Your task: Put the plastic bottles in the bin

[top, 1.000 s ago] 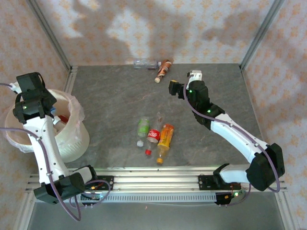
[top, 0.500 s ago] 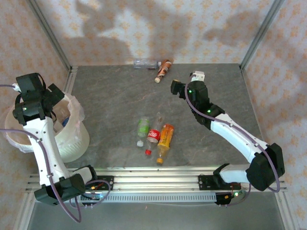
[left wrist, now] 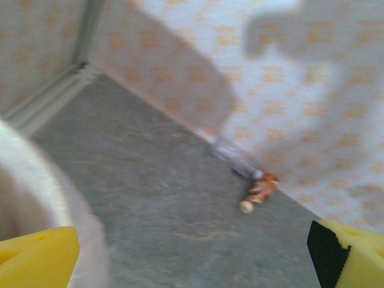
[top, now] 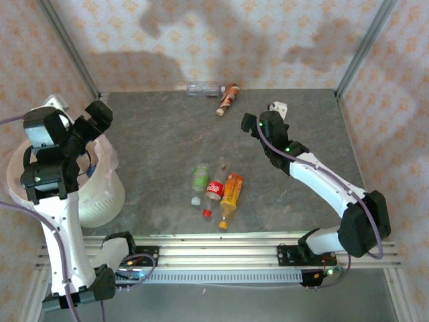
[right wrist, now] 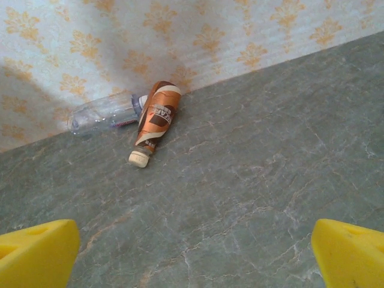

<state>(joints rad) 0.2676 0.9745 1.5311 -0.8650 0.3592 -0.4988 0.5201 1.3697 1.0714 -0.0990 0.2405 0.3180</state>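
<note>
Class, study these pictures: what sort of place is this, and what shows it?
Probably a robot test cell, not a real room: wallpaper panels in a metal frame, robot arms bolted to a rail, bottles lying on a table near a lined bin.

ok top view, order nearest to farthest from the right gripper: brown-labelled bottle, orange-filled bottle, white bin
From the right gripper:
1. brown-labelled plastic bottle, at the back
2. orange-filled plastic bottle, centre, nearer the arms
3. round white bin, far left
</note>
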